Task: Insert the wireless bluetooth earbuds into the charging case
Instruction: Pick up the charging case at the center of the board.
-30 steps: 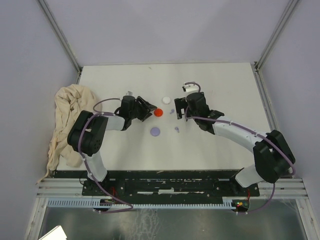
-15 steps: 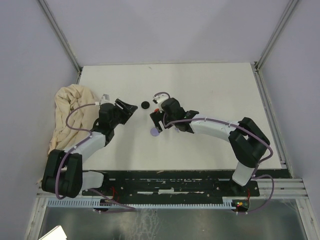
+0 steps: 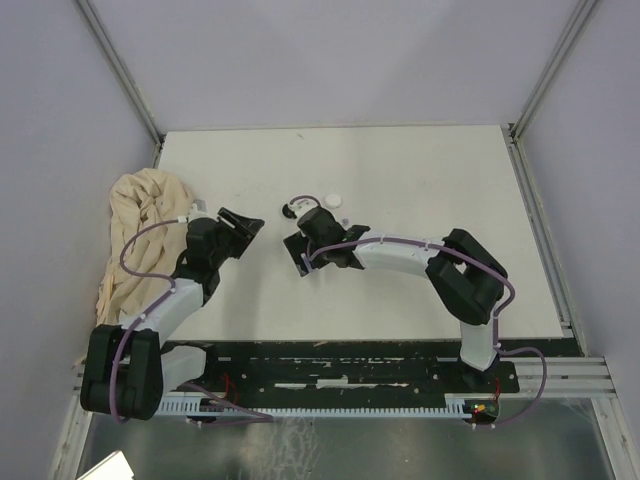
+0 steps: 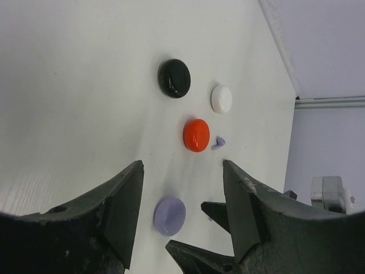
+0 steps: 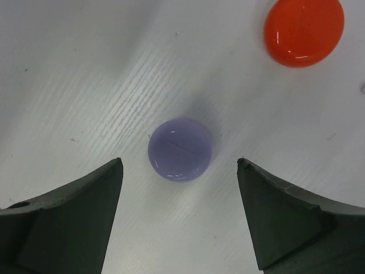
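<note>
Right wrist view: my right hand (image 5: pixel 179 165) hangs low over the bench (image 5: pixel 68 68) with its fingers spread wide and nothing in them. The lilac disc (image 5: pixel 180 149) lies between them, a clear gap on either side, so I bracket it without touching it. I take this disc for the closed charging case, and judge that I am about to pinch it. Up and to one side sits the red disc (image 5: pixel 304 31), near but apart.

My left hand (image 4: pixel 182 171) is also parted and empty, pointed at the same cluster. From its camera I see the lilac earbud (image 4: pixel 218 142) lying loose on the bench just beside the red disc, not in any case. Farther out are the black disc (image 4: pixel 174 77) and the white disc (image 4: pixel 221 98). I cannot make out any other earbuds.

What worries me:
- The disc is domed and glossy. If my fingers meet it above its widest part, it may squirt out sideways.
- A skidding disc could strike the red disc and flick the earbud away, and something that tiny would be hard to pick up again.
- My two hands are aimed at one small patch, so reaching in together risks a knock.
- The lid looks shut, so nothing goes in until it opens.
</note>
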`<state>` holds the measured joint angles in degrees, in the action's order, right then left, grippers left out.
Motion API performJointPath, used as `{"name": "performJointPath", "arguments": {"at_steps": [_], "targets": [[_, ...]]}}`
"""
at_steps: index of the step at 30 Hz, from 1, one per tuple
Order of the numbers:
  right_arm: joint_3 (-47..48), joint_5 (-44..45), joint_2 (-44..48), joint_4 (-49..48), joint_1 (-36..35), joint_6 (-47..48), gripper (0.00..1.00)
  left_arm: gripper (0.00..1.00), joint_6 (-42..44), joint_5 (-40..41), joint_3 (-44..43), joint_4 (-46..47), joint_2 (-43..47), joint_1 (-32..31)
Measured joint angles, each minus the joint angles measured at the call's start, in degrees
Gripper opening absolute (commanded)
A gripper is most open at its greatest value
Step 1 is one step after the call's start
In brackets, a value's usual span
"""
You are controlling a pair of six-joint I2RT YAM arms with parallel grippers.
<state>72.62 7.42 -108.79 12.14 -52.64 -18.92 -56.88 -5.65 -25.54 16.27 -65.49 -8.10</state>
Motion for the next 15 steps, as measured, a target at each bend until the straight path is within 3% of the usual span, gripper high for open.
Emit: {"name": "performJointPath", "arguments": {"at_steps": [15], "targets": [[6.6,7.1,-7.1,7.1,-1.6,-9.1,0.76,0.64,0.0,-3.5,1.9,0.1,1.7,2.7]]}}
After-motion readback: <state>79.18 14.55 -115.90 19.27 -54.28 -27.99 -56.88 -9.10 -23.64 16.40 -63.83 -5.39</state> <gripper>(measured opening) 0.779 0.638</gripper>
